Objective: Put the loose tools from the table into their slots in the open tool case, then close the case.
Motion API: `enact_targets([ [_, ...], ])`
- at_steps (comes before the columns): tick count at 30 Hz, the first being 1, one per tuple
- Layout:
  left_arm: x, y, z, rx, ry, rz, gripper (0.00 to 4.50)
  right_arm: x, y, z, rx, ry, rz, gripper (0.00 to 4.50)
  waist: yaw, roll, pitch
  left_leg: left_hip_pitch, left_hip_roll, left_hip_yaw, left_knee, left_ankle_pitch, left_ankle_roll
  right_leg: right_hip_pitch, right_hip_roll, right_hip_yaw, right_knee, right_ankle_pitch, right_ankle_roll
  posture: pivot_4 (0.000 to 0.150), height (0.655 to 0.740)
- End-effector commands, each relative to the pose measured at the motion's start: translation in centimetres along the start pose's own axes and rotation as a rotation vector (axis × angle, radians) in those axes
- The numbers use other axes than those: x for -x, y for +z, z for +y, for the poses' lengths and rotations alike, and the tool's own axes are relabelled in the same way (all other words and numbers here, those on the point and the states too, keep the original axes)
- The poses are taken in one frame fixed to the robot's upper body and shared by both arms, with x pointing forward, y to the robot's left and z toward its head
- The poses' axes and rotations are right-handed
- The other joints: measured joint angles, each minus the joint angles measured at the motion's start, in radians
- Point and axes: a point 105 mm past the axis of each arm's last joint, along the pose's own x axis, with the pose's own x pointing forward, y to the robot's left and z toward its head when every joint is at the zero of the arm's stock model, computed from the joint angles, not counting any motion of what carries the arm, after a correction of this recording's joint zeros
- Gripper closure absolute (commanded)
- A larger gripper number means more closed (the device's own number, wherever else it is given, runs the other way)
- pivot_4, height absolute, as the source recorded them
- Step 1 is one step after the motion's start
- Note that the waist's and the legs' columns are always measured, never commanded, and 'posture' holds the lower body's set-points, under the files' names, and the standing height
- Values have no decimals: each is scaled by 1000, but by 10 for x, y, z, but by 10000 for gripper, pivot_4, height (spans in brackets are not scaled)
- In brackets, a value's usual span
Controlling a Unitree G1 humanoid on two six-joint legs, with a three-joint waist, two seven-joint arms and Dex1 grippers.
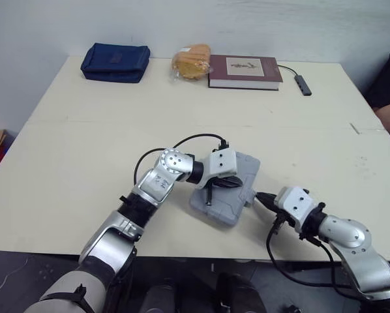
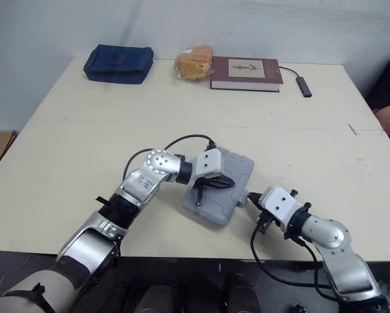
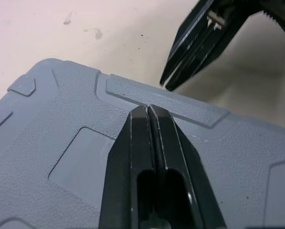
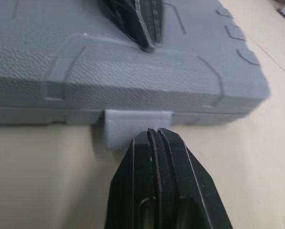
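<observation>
- Black left claw (image 3: 148, 109), its fingers pressed together, rests on top of the tool case (image 1: 229, 207), apparently to hold it down.
- Grey and already shut, the case lies near the desk's (image 1: 84, 163) front edge.
- The right claw (image 4: 154, 132), likewise pressed together, noses at the latch (image 4: 128, 124), likely to snap it.

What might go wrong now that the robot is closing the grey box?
1. The right claw, shut, points at the small latch on the tool case; it might slip off and leave it unlatched.
2. The left claw, also shut, seems to press the lid with a narrow tip; if it slides, the case might turn.
3. The case lies near the table's front edge, so a bad nudge might tip it off.
</observation>
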Motion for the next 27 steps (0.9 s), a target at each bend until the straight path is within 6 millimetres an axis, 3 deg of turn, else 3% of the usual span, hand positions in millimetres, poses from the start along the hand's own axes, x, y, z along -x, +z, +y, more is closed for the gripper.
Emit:
enact_targets([
  [1,-5,-31,-6,81,-9,101,45000,-6,4,1,5,-4,-27,44485,-1,0,0,0,0,0,0,0,0,0,0,0,1,0,0,1500,7400],
  [9,-2,-42,-2,95,6,140,45000,-20,8,7,-7,45,-61,44485,-5,0,0,1,0,0,0,0,0,1,0,0,1,0,0,1500,7400],
  [17,-1,-53,-2,101,-1,187,45000,-34,30,7,-33,119,-152,44485,-25,0,-1,1,2,0,0,0,0,1,0,1,2,0,0,1500,7400],
  [27,1,-61,-2,123,3,207,45000,-48,22,-1,-155,223,-162,44485,-32,-2,-2,9,4,2,-1,0,-2,5,-1,2,1,-1,-2,1500,7400],
])
